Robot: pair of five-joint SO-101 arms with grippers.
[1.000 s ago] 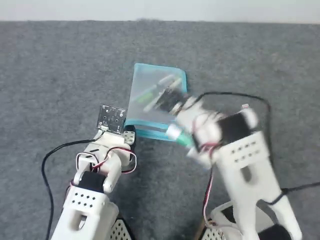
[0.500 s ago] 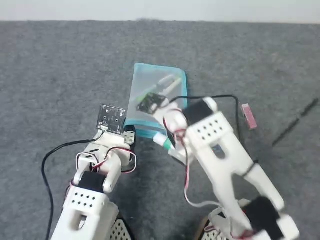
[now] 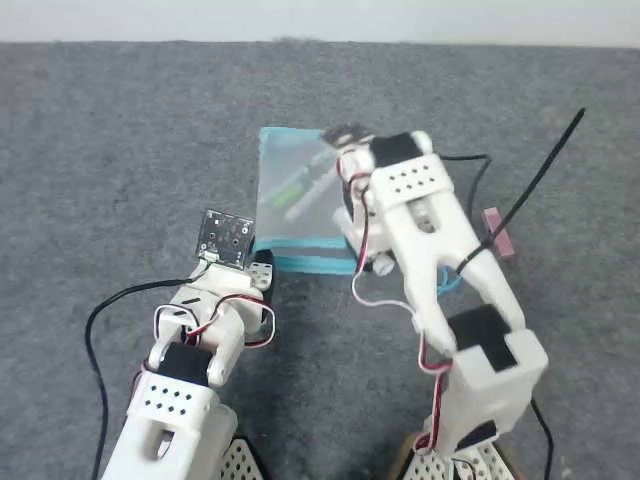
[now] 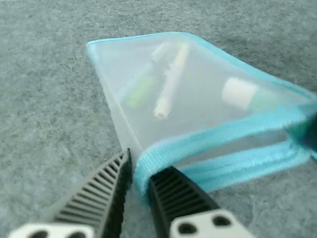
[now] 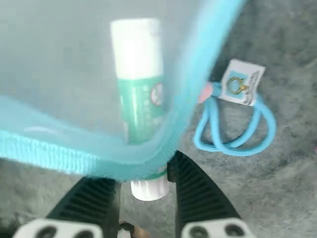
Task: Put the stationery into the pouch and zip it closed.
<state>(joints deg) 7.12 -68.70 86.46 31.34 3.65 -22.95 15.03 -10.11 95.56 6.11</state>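
A translucent pouch (image 3: 295,195) with teal trim lies mid-table, its opening toward the arms. My left gripper (image 4: 138,176) is shut on the teal zipper edge (image 4: 163,153) at the pouch's near corner (image 3: 262,262). Through the mesh I see a white pen (image 4: 171,79), a green marker (image 4: 141,91) and a glue stick (image 4: 240,93). My right gripper (image 5: 143,173) is shut on the white base of that green-and-white glue stick (image 5: 141,99), whose body lies inside the pouch past the opening's rim. The right arm (image 3: 410,200) stretches over the pouch's right side.
A pink eraser (image 3: 497,232) lies on the grey carpet right of the right arm. A blue cord loop with a small tag (image 5: 233,116) lies beside the pouch. A black cable (image 3: 530,185) crosses above the eraser.
The right arm has swung forward over the pouch, carrying the glue stick in through the opening. The pouch has shifted slightly. The left arm has kept still.
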